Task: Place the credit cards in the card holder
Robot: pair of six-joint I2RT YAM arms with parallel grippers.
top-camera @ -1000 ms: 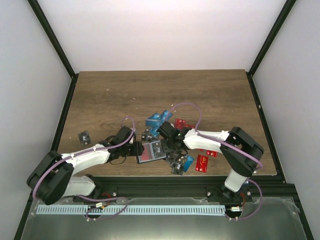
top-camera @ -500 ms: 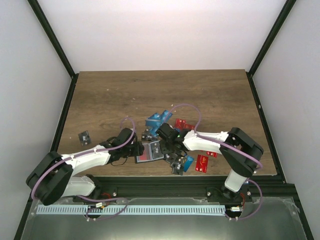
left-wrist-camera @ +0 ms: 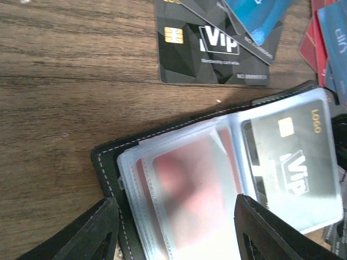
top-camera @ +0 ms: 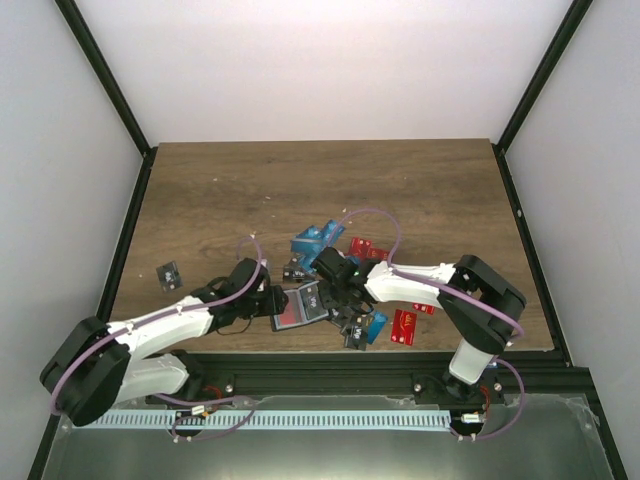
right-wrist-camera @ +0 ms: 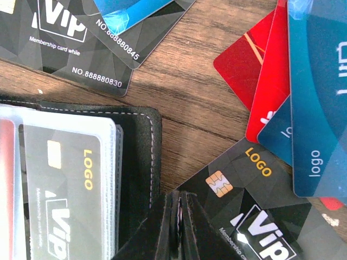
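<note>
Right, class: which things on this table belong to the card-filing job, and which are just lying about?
Job: open card holder; black VIP cards; blue cards; red cards; lone black card at far left.
Not the job: wooden table; purple cables on the arms.

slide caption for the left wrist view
Open card holder, red card and black VIP card sleeved inside, loose credit cards on the table beyond.

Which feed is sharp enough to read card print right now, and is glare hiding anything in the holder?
Left wrist: glare whitens the sleeves of the card holder near the bottom edge, and the red card inside looks smeared; the sleeved black card is legible. Right wrist: loose black cards read sharply, numbers included. Top external: even light, print too small to read.
</note>
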